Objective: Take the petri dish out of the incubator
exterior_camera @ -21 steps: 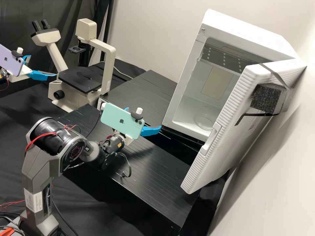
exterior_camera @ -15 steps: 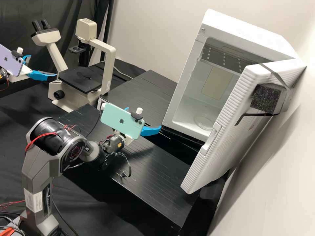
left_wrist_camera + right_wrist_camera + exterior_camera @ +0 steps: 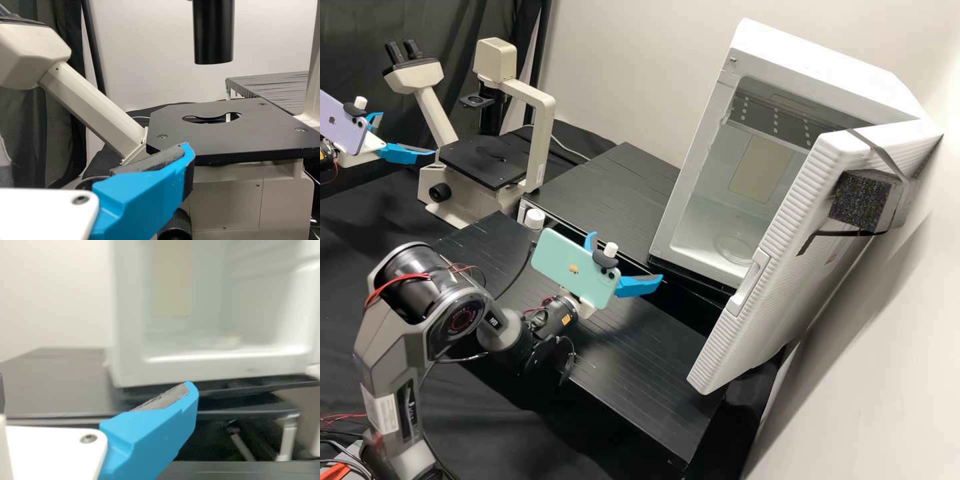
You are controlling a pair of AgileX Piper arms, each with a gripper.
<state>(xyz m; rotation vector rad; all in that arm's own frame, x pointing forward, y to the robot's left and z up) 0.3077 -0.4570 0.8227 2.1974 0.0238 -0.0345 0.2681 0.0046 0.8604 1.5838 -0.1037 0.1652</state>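
I see the clear round petri dish [image 3: 735, 249] right of my white right gripper [image 3: 626, 256]; its blue jaws, parted, have shifted right.

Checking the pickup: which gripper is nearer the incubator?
The right gripper, with the green phone, outside the open incubator; the left gripper, with the purple phone, is by the microscope.

A fruit-shaped logo [image 3: 573, 269] marks the mint-green phone [image 3: 552, 257] on the right arm [image 3: 393, 320]; another adorns the lilac phone [image 3: 350, 133] on the left arm [image 3: 327, 161]. White lettering [image 3: 495, 323], a pale label [image 3: 383, 411] and an orange sticker [image 3: 566, 319] dot the right arm, their wording seemingly too small to read.
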